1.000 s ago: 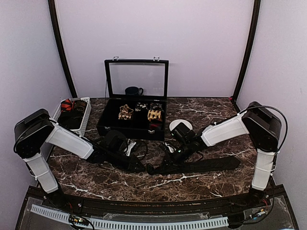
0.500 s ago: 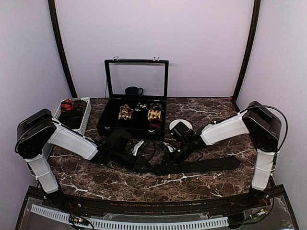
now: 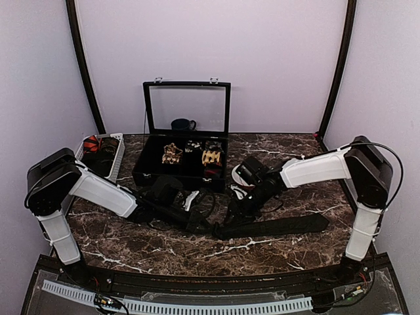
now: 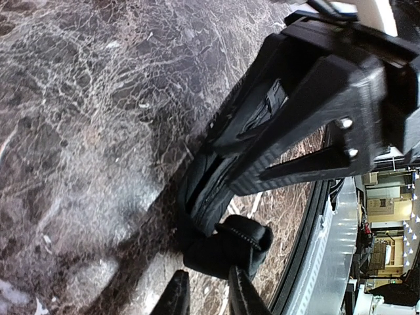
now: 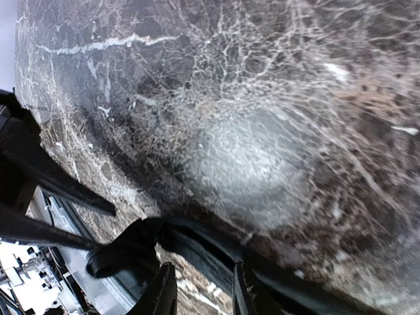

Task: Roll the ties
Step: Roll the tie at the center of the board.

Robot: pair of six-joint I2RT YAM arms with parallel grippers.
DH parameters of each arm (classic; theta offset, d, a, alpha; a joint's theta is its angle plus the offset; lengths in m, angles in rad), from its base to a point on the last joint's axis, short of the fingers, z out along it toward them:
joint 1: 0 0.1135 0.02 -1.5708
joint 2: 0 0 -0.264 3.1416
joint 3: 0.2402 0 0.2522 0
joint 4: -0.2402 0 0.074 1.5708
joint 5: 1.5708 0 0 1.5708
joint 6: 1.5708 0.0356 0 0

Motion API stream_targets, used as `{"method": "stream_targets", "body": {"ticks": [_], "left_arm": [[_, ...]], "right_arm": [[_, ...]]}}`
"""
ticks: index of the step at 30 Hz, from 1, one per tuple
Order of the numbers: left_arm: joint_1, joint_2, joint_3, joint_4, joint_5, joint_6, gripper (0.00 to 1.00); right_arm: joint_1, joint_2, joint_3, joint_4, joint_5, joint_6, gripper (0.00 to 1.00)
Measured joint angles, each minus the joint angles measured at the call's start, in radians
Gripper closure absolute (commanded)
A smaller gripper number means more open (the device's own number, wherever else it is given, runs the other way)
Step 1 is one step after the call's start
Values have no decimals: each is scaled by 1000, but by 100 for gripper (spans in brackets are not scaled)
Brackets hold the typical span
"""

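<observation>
the black tie (image 3: 282,226) is left unrolled on the surface (image 3: 131,248), its end pinched by the left claw (image 4: 209,295); the right claw is open.

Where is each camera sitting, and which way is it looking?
Top camera: high behind the arms, facing down over the dark marble table; both white arms show, left gripper and right gripper at the long black fabric necktie.
Left wrist: on the left arm, looking past its fingers at the necktie's folded end.
Right wrist: on the right arm, looking past its fingers at the tabletop.
Shared: both wrist views show the necktie.
</observation>
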Motion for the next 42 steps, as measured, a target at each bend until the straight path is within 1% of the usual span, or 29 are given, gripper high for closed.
{"method": "stream_targets", "body": {"ticks": [4, 8, 11, 15, 25, 36, 38, 39, 41, 42], "left_arm": [[0, 12, 19, 0, 0, 0, 78], [-1, 21, 36, -2, 0, 0, 79], [-2, 36, 55, -8, -1, 0, 79], [-4, 60, 82, -10, 0, 0, 79], [-5, 88, 109, -43, 2, 3, 79], [-5, 92, 109, -51, 9, 4, 79], [-5, 95, 111, -56, 9, 8, 76], [-5, 95, 112, -62, 8, 12, 72], [-5, 95, 113, -67, 8, 19, 62], [-5, 93, 110, -66, 6, 24, 56]], "right_arm": [[-11, -42, -5, -13, -5, -4, 65], [-15, -112, -53, 29, -43, 28, 58], [-14, -161, -100, 88, -82, 73, 58], [-8, -161, -111, 138, -110, 117, 59], [25, -50, -88, 160, -110, 147, 66], [35, -14, -75, 159, -103, 148, 82], [35, -7, -74, 159, -102, 148, 84], [35, -2, -74, 160, -101, 148, 85], [35, 4, -75, 161, -98, 148, 86], [35, 6, -76, 162, -96, 148, 87]]}}
